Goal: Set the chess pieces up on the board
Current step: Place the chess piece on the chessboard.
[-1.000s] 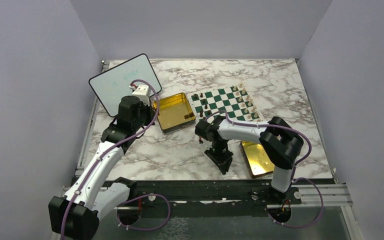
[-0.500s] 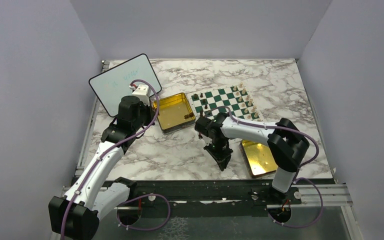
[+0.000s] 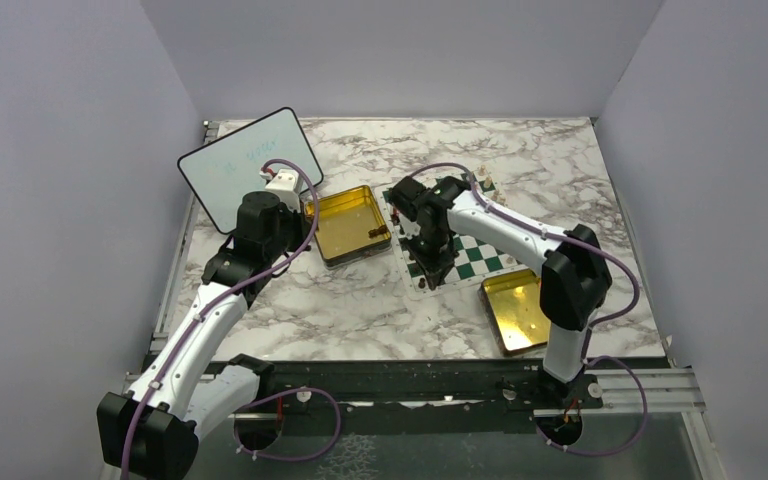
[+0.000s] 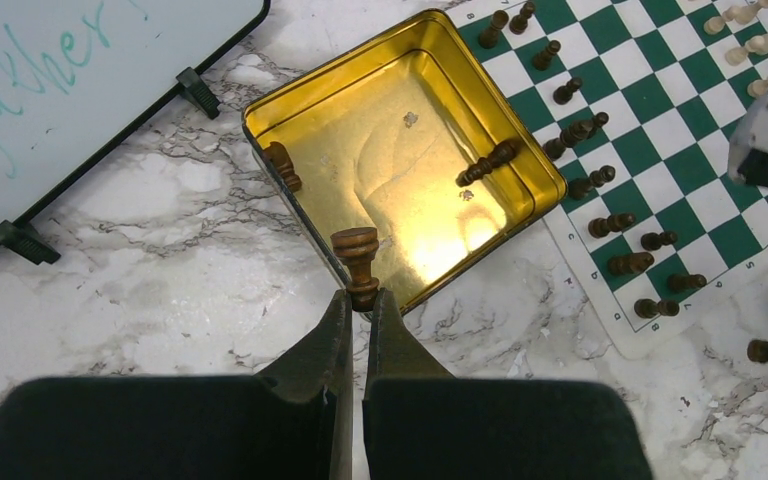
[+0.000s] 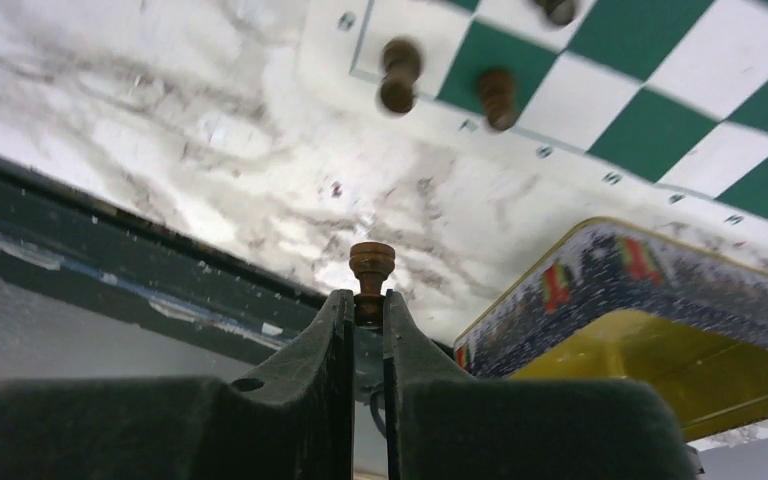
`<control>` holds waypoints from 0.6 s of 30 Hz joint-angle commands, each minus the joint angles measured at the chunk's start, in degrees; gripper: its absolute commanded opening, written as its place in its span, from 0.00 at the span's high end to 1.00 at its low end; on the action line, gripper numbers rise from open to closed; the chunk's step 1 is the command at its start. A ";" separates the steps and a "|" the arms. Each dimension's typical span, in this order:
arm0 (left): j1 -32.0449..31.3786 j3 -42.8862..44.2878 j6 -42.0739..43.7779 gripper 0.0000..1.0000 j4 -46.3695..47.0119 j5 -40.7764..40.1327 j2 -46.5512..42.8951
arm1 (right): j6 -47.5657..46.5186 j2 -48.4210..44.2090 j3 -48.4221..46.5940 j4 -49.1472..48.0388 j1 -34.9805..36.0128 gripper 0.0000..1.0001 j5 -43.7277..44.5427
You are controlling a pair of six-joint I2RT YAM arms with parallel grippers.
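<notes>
By the board (image 5: pixel 600 95) edge, right fingers (image 5: pixel 325 350) pinch a dark piece (image 5: pixel 371 262); left fingers (image 4: pixel 325 345) pinch another piece (image 4: pixel 356 245) near the tin (image 4: pixel 380 150) rim.

The board (image 4: pixel 660 150) has green and white squares; chess pieces (image 4: pixel 612 224) are dark brown or cream; the tabletop (image 4: pixel 160 250) is grey-veined white marble.

i see a marbled bench (image 3: pixel 360 310) carrying a whiteboard (image 3: pixel 230 170) at far left, an open gold tin (image 3: pixel 340 225) just beside the board (image 3: pixel 480 258) mid-bench, and a second tin (image 3: pixel 515 310) near the right front.
</notes>
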State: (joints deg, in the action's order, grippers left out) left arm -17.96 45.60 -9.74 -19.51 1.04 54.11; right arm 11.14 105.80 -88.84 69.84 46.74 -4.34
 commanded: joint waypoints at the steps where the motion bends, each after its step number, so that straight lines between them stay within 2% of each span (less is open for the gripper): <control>1: 0.03 -0.16 0.60 1.00 0.79 1.85 -0.71 | -3.42 3.91 -4.75 2.04 -4.10 0.92 1.16; 8: 0.03 -0.18 0.50 1.00 0.96 1.86 -0.72 | -3.56 7.59 -10.59 0.03 -10.62 0.92 -0.99; 13: -0.06 -0.21 0.42 1.00 0.99 2.21 -0.49 | -4.06 12.86 -18.60 0.95 -12.32 0.92 -1.27; 18: -0.14 -0.29 0.51 1.00 0.97 2.07 -0.71 | -3.94 17.78 -22.00 -0.01 -13.01 0.90 -2.67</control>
State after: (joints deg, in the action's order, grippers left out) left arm -17.96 45.60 -9.74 -19.46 2.11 54.11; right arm 7.99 119.42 -108.60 69.60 34.04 -4.67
